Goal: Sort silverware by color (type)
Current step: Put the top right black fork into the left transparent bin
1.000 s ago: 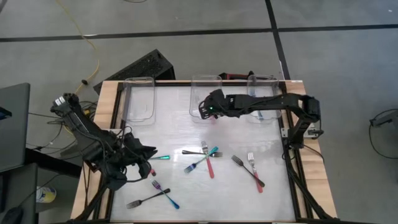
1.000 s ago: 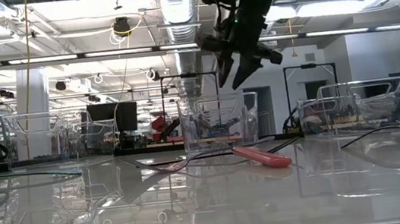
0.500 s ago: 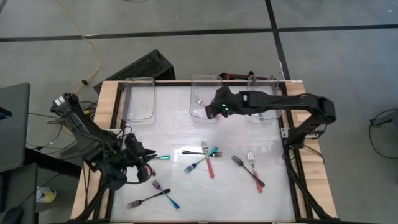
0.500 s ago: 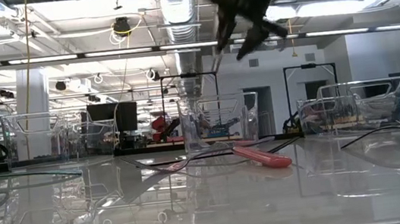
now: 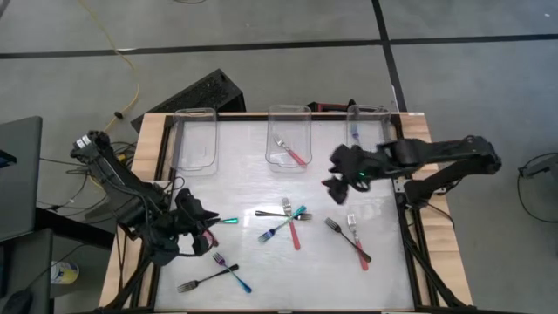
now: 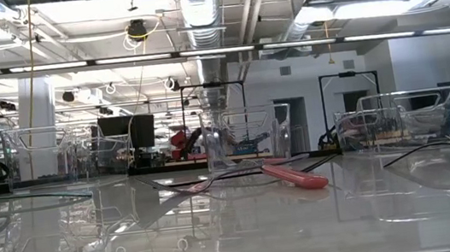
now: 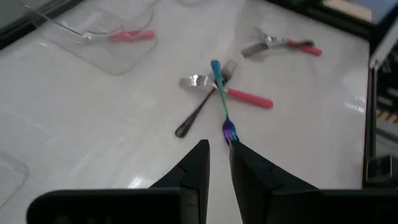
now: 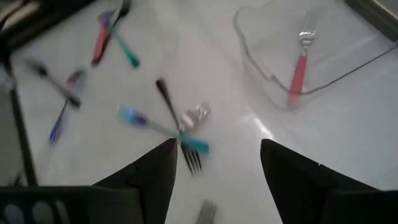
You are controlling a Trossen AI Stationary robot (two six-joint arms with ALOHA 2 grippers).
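High view, near edge first: dark fork crossed with blue-handled fork (image 5: 235, 276) close to the front left corner of the table (image 5: 261, 131). Left gripper (image 5: 212, 236) just beyond, high over the left side; fingers (image 7: 198, 163) nearly together with a narrow gap, nothing between them, teal-handled fork (image 5: 226, 221) lying just past the tips. Mid-table: pile of three crossed forks (image 5: 288, 223), one dark, one teal, one red-handled. To its right, dark fork crossed over a red-handled fork (image 5: 356, 245). Right gripper (image 5: 336, 187) above the right half of the table, between that pair and the bins, jaws spread wide and empty. Far edge: three clear bins in a row. Middle bin (image 5: 289, 139) holding one red-handled fork (image 5: 291, 153), flat on the bin floor. Left bin (image 5: 194, 139) without visible contents; right bin (image 5: 367, 138) partly covered by the right arm.
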